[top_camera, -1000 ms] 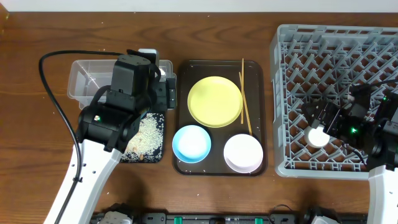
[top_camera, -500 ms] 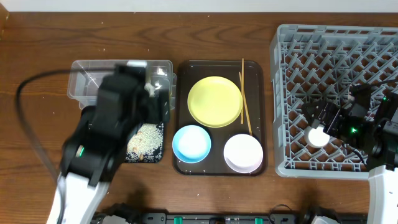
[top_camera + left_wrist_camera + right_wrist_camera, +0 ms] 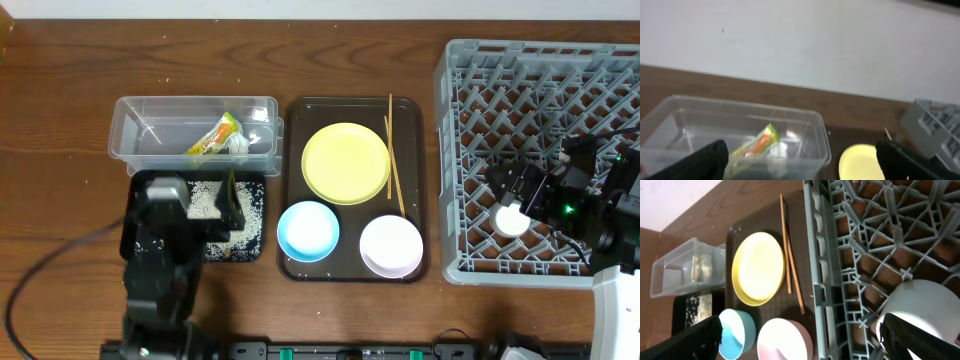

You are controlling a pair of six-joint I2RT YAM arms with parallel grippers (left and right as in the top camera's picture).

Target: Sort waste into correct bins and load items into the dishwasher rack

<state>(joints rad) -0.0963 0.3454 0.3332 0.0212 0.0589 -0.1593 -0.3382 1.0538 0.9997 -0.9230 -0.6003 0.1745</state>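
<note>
The snack wrapper (image 3: 215,137) and the crumpled white paper scrap (image 3: 243,145) lie in the clear tub (image 3: 125,125); the wrapper also shows in the left wrist view (image 3: 760,142). Rice scraps (image 3: 245,215) lie in the black tray (image 3: 258,185). My left gripper (image 3: 212,205) (image 3: 800,160) is open and empty over the black tray. The yellow plate (image 3: 346,163), chopsticks (image 3: 393,150), blue bowl (image 3: 308,230) and white-pink bowl (image 3: 391,245) sit on the brown tray. The white cup (image 3: 510,218) (image 3: 920,302) is in the rack (image 3: 450,150). My right gripper (image 3: 515,190) (image 3: 800,340) is open, with one finger beside the cup.
The dark brown serving tray (image 3: 425,200) stands between the bins and the rack. The left arm's cable trails along the table's front left. Rice grains are scattered in the black tray.
My left arm has pulled back from over the clear tub toward the table's front, uncovering the wrapper and paper in the tub. The right arm and cup have not moved.
</note>
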